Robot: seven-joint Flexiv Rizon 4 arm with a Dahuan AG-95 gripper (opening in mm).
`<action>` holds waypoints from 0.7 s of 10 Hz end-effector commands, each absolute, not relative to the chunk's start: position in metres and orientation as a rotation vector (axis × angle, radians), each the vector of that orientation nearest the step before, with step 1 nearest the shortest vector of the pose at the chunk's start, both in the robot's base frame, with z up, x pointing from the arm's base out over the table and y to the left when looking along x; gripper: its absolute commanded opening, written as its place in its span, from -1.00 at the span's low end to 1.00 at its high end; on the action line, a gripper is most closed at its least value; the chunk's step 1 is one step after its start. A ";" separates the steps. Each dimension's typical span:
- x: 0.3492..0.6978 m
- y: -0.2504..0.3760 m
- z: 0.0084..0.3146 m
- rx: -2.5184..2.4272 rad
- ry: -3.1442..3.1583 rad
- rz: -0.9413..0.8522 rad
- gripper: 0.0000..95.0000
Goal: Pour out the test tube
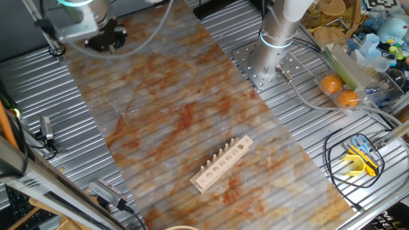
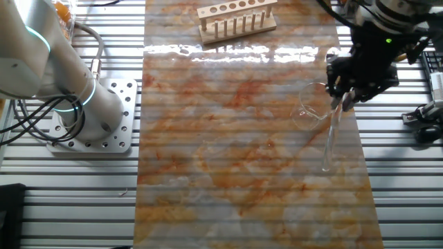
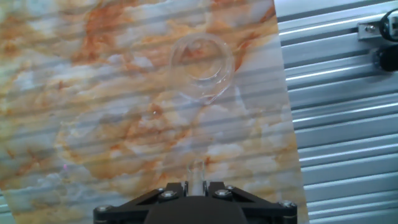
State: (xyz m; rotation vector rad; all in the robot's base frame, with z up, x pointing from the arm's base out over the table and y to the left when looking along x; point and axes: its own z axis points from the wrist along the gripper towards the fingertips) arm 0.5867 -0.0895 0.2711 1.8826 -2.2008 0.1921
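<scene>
The test tube, a thin clear glass tube, hangs almost upright from my gripper, its lower end well above the marbled mat. In the hand view the tube runs forward from between the black fingers, and the gripper is shut on it. A clear glass beaker stands on the mat just left of the gripper. From the hand camera the beaker lies ahead, its round mouth facing me. The gripper also shows at the top left of one fixed view, where I cannot make out the tube.
A pale wooden rack with short pegs lies on the marbled mat; it is the rack at the mat's far end. The arm's base stands left of the mat. Two oranges, cables and tools crowd the right side.
</scene>
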 end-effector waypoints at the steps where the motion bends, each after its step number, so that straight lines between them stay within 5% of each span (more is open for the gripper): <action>1: 0.587 -0.082 0.267 1.888 -2.190 0.199 -1.00; 7: 0.593 -0.081 0.263 1.824 -2.226 0.069 -1.00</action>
